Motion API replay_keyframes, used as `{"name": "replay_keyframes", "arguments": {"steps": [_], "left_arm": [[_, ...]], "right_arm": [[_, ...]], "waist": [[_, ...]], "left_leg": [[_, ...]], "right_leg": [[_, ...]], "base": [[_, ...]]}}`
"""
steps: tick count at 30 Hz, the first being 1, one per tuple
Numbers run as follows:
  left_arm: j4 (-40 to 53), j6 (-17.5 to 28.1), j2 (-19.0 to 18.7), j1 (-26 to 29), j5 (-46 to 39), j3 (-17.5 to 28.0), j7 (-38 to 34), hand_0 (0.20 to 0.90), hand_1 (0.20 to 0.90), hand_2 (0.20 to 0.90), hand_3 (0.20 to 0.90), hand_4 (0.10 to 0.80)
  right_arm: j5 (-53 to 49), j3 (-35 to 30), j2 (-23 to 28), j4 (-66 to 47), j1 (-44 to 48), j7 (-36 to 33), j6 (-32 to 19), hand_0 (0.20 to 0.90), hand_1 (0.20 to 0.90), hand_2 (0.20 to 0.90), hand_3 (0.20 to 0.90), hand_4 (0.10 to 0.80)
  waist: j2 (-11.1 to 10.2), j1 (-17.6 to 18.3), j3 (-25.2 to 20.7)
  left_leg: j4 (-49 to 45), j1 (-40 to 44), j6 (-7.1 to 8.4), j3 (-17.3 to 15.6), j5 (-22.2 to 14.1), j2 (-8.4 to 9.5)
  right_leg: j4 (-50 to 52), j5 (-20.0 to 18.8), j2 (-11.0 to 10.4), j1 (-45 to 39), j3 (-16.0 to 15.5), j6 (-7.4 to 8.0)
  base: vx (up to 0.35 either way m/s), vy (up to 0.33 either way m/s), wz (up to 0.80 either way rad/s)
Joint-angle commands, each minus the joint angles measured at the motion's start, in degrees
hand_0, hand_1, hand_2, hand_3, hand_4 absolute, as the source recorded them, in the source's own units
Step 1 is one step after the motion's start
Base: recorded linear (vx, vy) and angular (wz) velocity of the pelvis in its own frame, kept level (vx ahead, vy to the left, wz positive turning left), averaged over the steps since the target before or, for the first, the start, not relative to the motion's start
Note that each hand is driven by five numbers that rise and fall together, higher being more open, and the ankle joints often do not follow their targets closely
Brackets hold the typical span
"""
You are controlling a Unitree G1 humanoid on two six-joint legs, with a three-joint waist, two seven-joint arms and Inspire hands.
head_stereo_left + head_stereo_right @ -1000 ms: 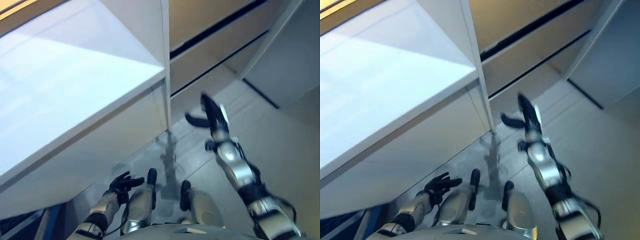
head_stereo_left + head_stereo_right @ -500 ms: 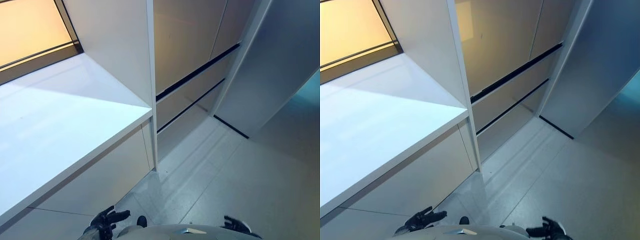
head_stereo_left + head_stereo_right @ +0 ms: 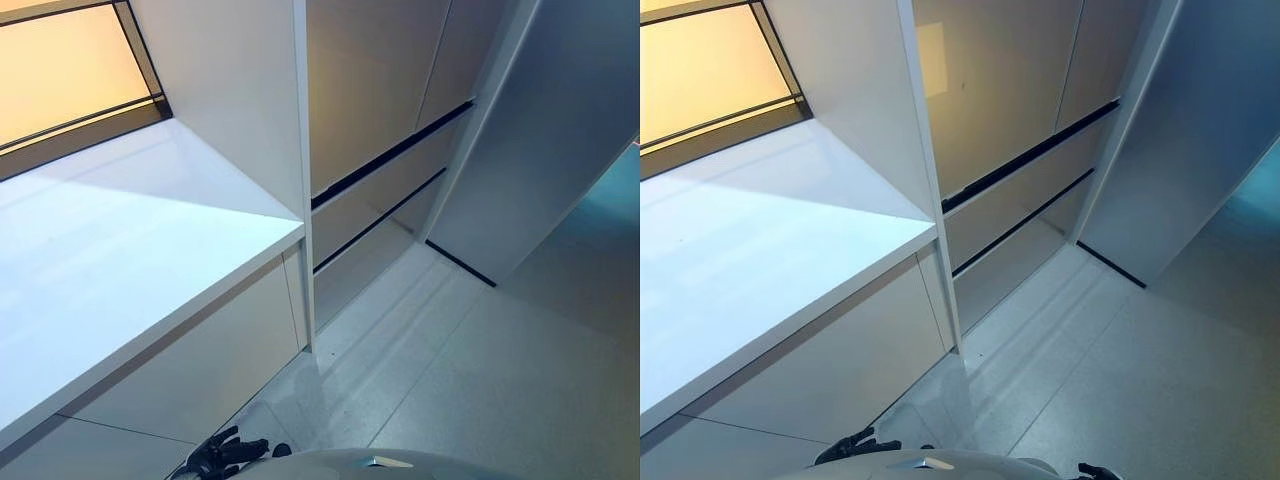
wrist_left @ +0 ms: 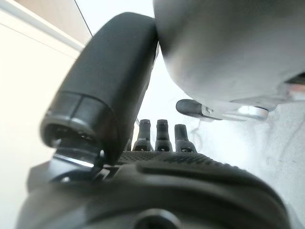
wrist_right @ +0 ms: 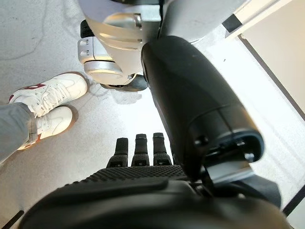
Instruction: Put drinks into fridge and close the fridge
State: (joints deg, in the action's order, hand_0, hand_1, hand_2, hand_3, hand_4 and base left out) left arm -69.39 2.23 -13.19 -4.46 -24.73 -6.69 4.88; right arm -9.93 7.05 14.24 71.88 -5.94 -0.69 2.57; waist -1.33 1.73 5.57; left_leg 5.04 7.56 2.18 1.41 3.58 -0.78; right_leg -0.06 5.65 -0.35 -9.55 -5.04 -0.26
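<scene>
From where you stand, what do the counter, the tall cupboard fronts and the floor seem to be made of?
The counter looks like smooth white laminate or painted board: flat, even, with a soft sheen. The cupboard fronts seem to be glossy beige panels, since they mirror a pale patch of light. The floor looks like polished grey speckled stone or tile; faint reflections show on it.

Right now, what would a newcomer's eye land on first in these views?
The broad white countertop fills the robot's left, with tall beige glossy cabinet fronts split by dark horizontal gaps straight ahead. No drinks show in any view. The left hand hangs open low at the left eye view's bottom edge, the right hand hangs open over the grey speckled floor, and a person's white sneakers stand in the right wrist view.
</scene>
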Motion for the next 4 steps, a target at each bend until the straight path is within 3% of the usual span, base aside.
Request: {"name": "replay_keyframes", "arguments": {"steps": [1,4], "left_arm": [[-2.1,0.0,0.4,2.5,1.1,-0.2,0.1,0.900,0.900,0.900,0.900,0.800],[-1.9,-0.1,0.3,2.5,0.3,-0.2,1.2,0.900,0.900,0.900,0.900,0.800]], "right_arm": [[1.2,0.5,-0.1,1.2,1.8,1.0,0.0,0.900,0.900,0.900,0.900,0.800],[1.4,0.7,-0.1,0.9,1.9,1.3,0.2,0.900,0.900,0.900,0.900,0.800]], "waist": [[-0.2,-0.5,0.9],[-0.2,-0.5,1.0]], "left_leg": [[-2.6,0.0,-5.04,-1.2,-6.5,4.50],[-2.7,-0.1,-5.10,-1.2,-6.6,4.48]], "right_leg": [[0.8,-4.6,-0.2,3.7,1.2,2.84],[0.9,-4.6,-0.2,3.9,1.3,2.85]], "base": [[0.000,0.000,0.00],[0.000,0.000,0.00]]}}
